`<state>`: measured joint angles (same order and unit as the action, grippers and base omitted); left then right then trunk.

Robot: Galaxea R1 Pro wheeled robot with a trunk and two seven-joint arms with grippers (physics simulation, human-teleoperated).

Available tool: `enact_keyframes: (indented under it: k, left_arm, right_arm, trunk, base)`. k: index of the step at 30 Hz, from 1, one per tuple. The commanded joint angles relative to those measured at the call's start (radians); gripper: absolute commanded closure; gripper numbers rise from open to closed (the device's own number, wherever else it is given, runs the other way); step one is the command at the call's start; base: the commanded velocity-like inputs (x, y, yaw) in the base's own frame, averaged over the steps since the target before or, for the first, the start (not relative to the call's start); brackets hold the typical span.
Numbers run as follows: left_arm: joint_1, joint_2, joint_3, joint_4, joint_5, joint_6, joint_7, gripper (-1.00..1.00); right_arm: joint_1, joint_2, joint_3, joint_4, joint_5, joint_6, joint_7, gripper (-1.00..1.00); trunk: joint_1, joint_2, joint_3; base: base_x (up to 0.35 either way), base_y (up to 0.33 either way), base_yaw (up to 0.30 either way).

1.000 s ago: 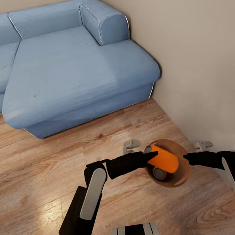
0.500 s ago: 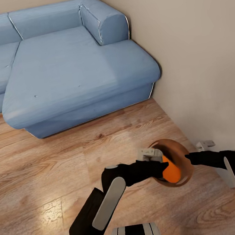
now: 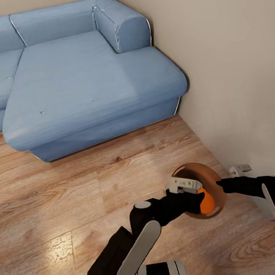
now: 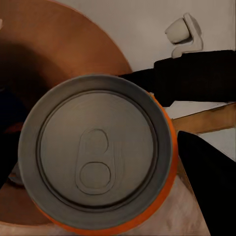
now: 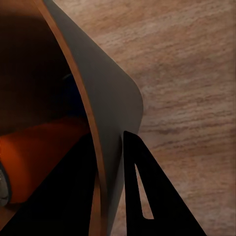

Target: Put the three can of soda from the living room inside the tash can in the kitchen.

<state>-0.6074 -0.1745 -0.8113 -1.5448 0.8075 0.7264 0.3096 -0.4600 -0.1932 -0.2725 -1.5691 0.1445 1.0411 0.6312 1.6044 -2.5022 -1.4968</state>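
Observation:
The brown copper-toned trash can [image 3: 209,175] hangs tilted above the wood floor, its mouth turned toward my left arm. My right gripper [image 3: 220,184] is shut on its rim; the right wrist view has the thin bin wall [image 5: 105,98] pinched between the two dark fingers [image 5: 142,191]. My left gripper [image 3: 194,198] reaches into the mouth, shut on an orange soda can [image 3: 205,201]. That can's silvery top [image 4: 96,157] faces the left wrist camera, with the bin's brown inside [image 4: 54,59] behind it. The can's orange side [image 5: 39,157] lies inside the bin, with a dark blue shape [image 5: 73,93] deeper in.
A blue corner sofa [image 3: 80,75] stands ahead on the light plank floor [image 3: 74,186]. A beige wall [image 3: 234,74] runs close along my right side.
My left arm has pushed to the right and carried the orange can from the bin's mouth deeper inside, so less of the can shows. The bin and right arm stayed put.

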Motion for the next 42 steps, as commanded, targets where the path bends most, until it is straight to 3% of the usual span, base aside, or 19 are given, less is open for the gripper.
enact_keyframes:
  k: [1, 7, 10, 12, 27, 31, 38, 42]
  left_arm:
    - [0.000, 0.000, -0.013, 0.000, -0.005, -0.005, 0.007, 1.00]
    - [0.000, 0.000, -0.031, 0.000, -0.047, -0.025, 0.053, 1.00]
    - [0.000, 0.000, -0.073, 0.000, -0.109, -0.035, 0.068, 1.00]
    - [0.000, 0.000, -0.092, 0.000, -0.135, -0.037, 0.110, 1.00]
    - [0.000, 0.000, -0.100, 0.006, -0.149, -0.078, 0.134, 1.00]
    - [0.000, 0.000, -0.100, 0.017, -0.192, -0.081, 0.134, 1.00]
    - [0.000, 0.000, -0.101, 0.094, -0.206, -0.176, 0.121, 1.00]
    - [0.000, 0.000, -0.101, 0.107, -0.203, -0.195, 0.118, 1.00]
  right_arm:
    - [0.000, 0.000, 0.000, 0.000, -0.023, 0.006, 0.005, 1.00]
    - [0.000, 0.000, -0.001, 0.000, -0.023, 0.006, 0.005, 1.00]
    - [0.000, -0.001, -0.002, 0.000, -0.023, 0.006, 0.005, 1.00]
    - [0.000, -0.001, -0.002, 0.000, -0.023, 0.006, 0.005, 1.00]
    - [0.000, -0.007, -0.001, 0.000, -0.023, 0.006, 0.005, 1.00]
    - [0.000, -0.009, -0.001, 0.000, -0.023, 0.006, 0.005, 1.00]
    - [0.000, -0.009, 0.001, 0.000, -0.023, 0.006, 0.007, 1.00]
    - [0.000, -0.009, 0.002, 0.000, -0.024, 0.006, 0.007, 1.00]
  trunk:
    - [0.000, 0.000, 0.000]
    - [0.000, 0.000, 0.000]
    - [0.000, 0.000, 0.000]
    - [0.000, 0.000, 0.000]
    - [0.000, 0.000, 0.000]
    - [0.000, 0.000, 0.000]
    - [0.000, 0.000, 0.000]
    - [0.000, 0.000, 0.000]
  base:
    - [0.000, 0.000, 0.000]
    - [0.000, 0.000, 0.000]
    - [0.000, 0.000, 0.000]
    - [0.000, 0.000, 0.000]
    - [0.000, 0.000, 0.000]
    - [0.000, 0.000, 0.000]
    - [0.000, 0.000, 0.000]
    - [0.000, 0.000, 0.000]
